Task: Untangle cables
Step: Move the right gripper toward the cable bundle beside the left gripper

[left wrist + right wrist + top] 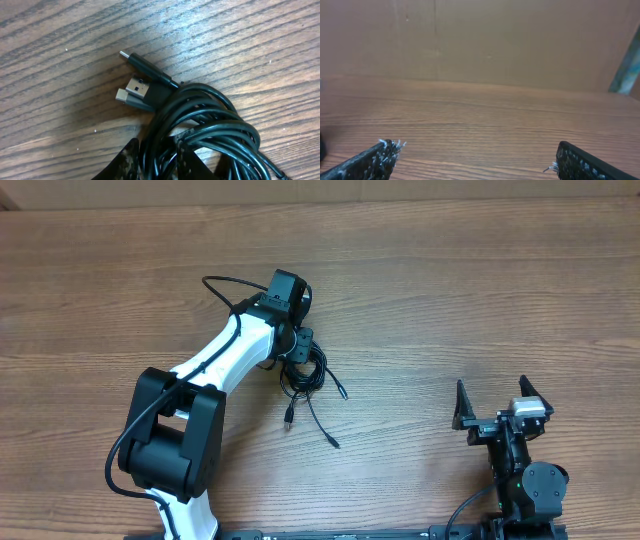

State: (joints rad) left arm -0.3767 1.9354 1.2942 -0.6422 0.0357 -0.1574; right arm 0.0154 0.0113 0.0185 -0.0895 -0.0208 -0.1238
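Left gripper: at 6 o'clock in its own wrist view, jaws narrow, a few black strands between the two tips; cannot tell if pinched tight.
Cables: one black bunch of loops, right in front of those tips and spreading toward 3 o'clock; loops piled over each other, hard to follow one by one.
Plugs: three small ends poking out of the bunch toward 10 o'clock, lying flat and close together.
Loose tails: from above, three thin ends trailing out of the bunch toward 5 and 6 o'clock.
Right gripper: jaws wide, nothing between them; from above, low at 4 o'clock, well apart from the bunch.
Table: brown wood, with the bunch near the middle, a little to 9 o'clock.
Done: left arm down at the bunch; no cord lying apart from the others.
Left to do: nearly all of it, by the look of things: get a firm hold, lift or pull one cord free, then the next.
How far: likely right at the start.
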